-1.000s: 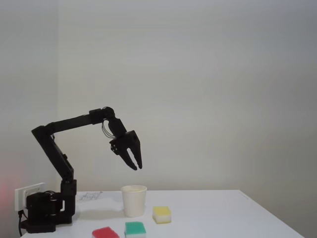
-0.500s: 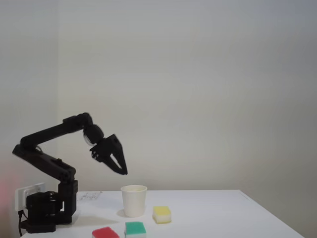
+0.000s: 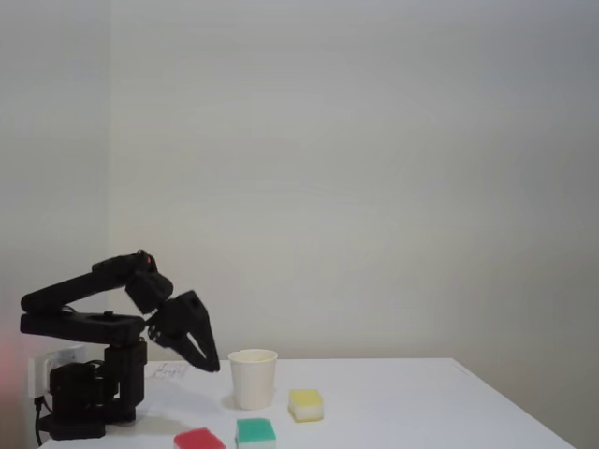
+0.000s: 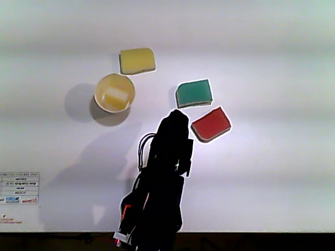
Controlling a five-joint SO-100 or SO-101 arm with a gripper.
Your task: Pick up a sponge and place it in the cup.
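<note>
Fixed view, room: the white table [image 3: 402, 412] runs bare to the right of the sponges as far as its right edge; red and green sponges sit at the front edge.
Fixed view, count: one plain white tapered paper cup [image 3: 253, 378]; one small yellow sponge block with a whitish lower layer [image 3: 305, 405] just right of the cup, apart from it; one green sponge [image 3: 255, 431]; one red sponge [image 3: 198, 439].
Fixed view, arm: black arm [image 3: 84, 313] folded low over its base at the left, upper links near level; pincer [image 3: 211, 361] points down and right, tips just left of the cup rim and apart from it.
Fixed view, pincer state: cannot tell whether the fingers are parted; nothing is seen in them.
Other view (from above), room: wide bare table on both sides; a printed label [image 4: 19, 187] lies at the left edge.
Other view, count: a second yellow sponge [image 4: 116, 96] lies inside the cup [image 4: 100, 85]; the first yellow sponge [image 4: 137, 60] rests on the table just above the cup; green sponge [image 4: 194, 93] and red sponge [image 4: 211, 124] lie right of the arm's tip.
Other view, arm: a dark mass from the bottom edge, its tip between cup and red sponge.
</note>
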